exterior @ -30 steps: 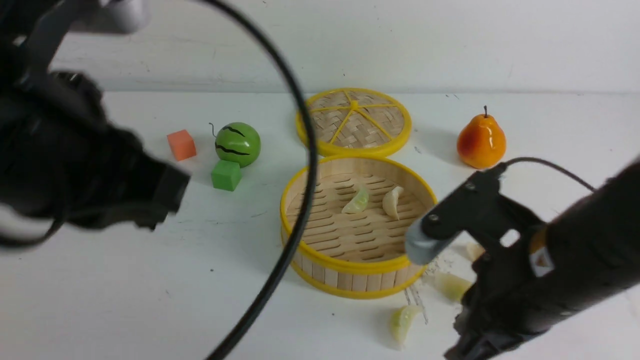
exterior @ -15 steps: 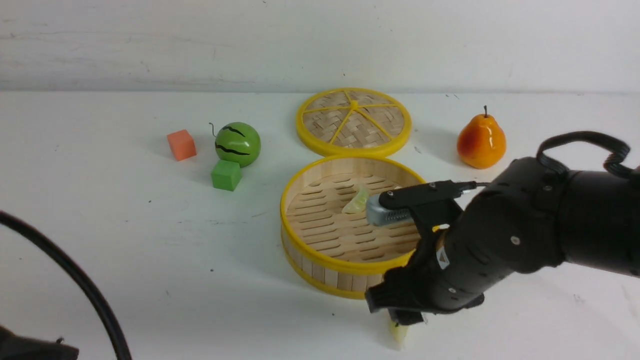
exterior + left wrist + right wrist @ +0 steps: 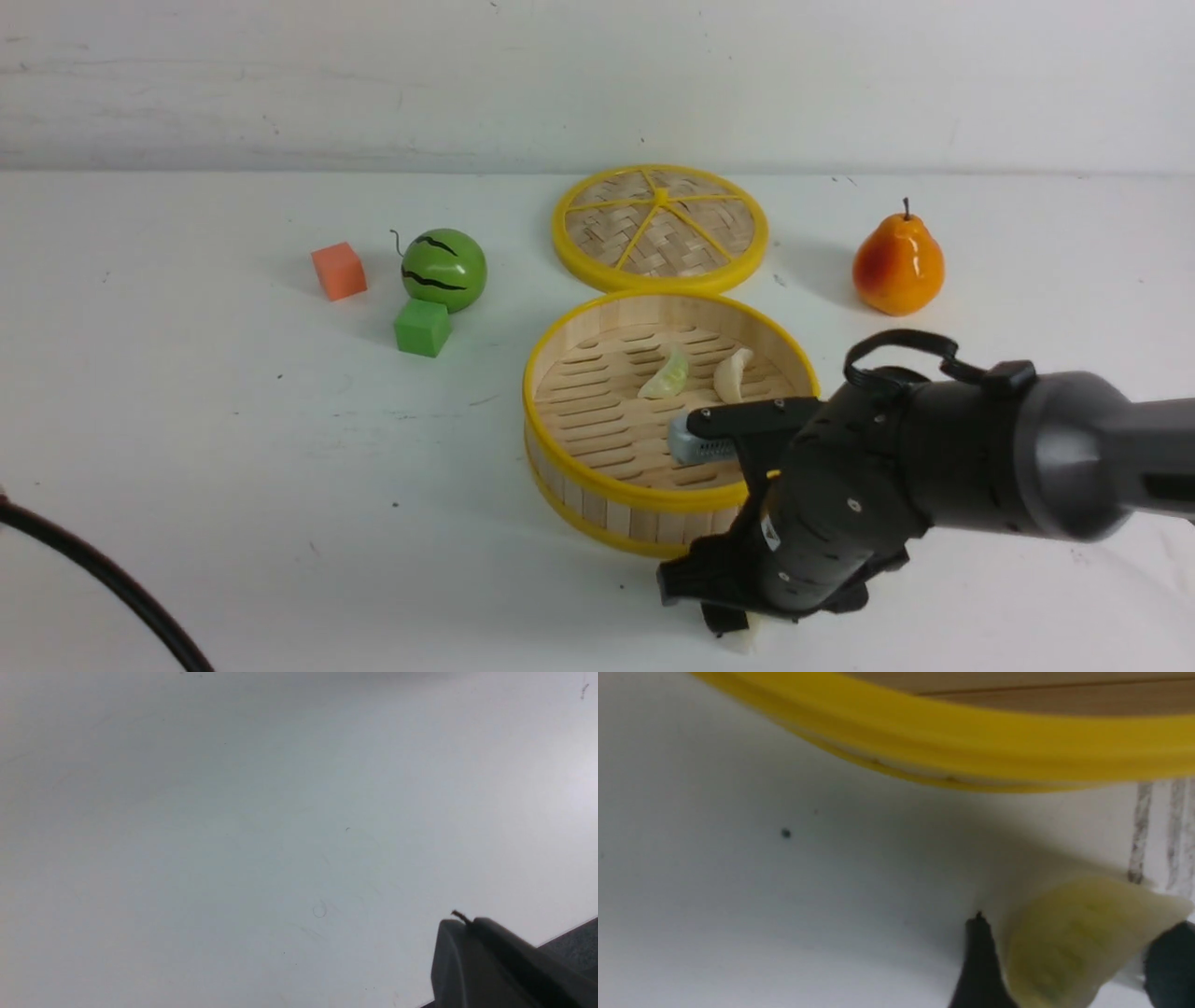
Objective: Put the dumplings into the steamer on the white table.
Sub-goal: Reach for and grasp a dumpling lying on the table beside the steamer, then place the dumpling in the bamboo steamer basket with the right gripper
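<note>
Nearest the camera, the front view shows a black cable (image 3: 103,583) crossing the white table (image 3: 233,448) at the left. At the right, the right arm (image 3: 934,467) reaches down so that the right gripper (image 3: 733,623) sits low, just in front of the steamer (image 3: 597,471). The arm's bulk hides the fingers, and only a pale sliver of the near dumpling (image 3: 742,640) shows beneath it. The right wrist view supplies what is masked: two dark fingers (image 3: 980,961) stand apart with the pale green dumpling lying on the table between them, beside grey scuffs (image 3: 1139,830) and just below the steamer's yellow bottom rim. Whether the pads press on it cannot be told. The left wrist view shows only bare tabletop and a dark corner of the left gripper (image 3: 472,952), which is closed together and holds nothing visible. The front view does not show this gripper. Farther back, a green dumpling (image 3: 665,376) and a cream dumpling (image 3: 733,375) lie side by side on the steamer's slatted floor. Beyond are a green cube (image 3: 422,327), a melon ball (image 3: 444,269), an orange cube (image 3: 338,271), a pear (image 3: 898,264) and the lid (image 3: 661,228), which lies flat just behind the steamer.
</note>
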Tool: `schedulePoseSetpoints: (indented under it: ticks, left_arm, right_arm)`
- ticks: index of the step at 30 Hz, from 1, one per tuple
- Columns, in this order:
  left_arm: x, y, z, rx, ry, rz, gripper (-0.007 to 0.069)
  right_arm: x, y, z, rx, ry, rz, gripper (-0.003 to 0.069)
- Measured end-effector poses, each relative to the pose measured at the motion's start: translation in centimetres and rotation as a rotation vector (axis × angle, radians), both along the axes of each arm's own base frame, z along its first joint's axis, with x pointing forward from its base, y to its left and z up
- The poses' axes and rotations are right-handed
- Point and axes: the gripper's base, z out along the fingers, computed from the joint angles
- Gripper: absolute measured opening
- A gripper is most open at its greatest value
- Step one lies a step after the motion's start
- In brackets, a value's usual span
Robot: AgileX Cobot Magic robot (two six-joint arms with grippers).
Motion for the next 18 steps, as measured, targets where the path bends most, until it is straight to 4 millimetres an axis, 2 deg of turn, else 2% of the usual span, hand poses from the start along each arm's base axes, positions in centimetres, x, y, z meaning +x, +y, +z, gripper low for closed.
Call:
schedulePoseSetpoints:
  ticks: [1, 2, 3, 4, 5, 9, 13, 18]
  left_arm:
    - [0.0, 0.0, 0.0, 0.0, 0.0, 0.0, -0.0014]
    - [0.0, 0.0, 0.0, 0.0, 0.0, 0.0, -0.0014]
    - [0.0, 0.0, 0.0, 0.0, 0.0, 0.0, -0.0014]
    - [0.0, 0.0, 0.0, 0.0, 0.0, 0.0, -0.0014]
    - [0.0, 0.0, 0.0, -0.005, 0.003, -0.002, -0.0014]
    - [-0.1, 0.0, 0.0, -0.007, 0.001, -0.002, -0.0014]
    - [0.0, -0.1, 0.1, -0.014, -0.006, -0.002, -0.0014]
    - [0.1, -0.5, 0.4, -0.066, -0.031, -0.008, -0.0014]
  right_arm:
    - [0.0, 0.0, 0.0, -0.002, -0.001, -0.002, 0.0354]
    - [0.0, 0.0, 0.0, -0.001, -0.001, -0.002, 0.0342]
    - [0.0, 0.0, 0.0, -0.002, 0.001, -0.006, 0.024]
    - [0.0, 0.0, 0.0, -0.002, 0.002, -0.007, 0.0229]
    - [-0.2, -0.2, 0.4, -0.007, 0.007, -0.01, 0.0186]
    - [-1.3, -0.3, 2.7, -0.015, 0.009, 0.012, 0.0195]
    - [-1.8, -0.1, 8.4, 0.057, -0.117, 0.091, 0.0195]
    - [0.2, 1.4, 14.6, 0.125, -0.287, 0.172, 0.0195]
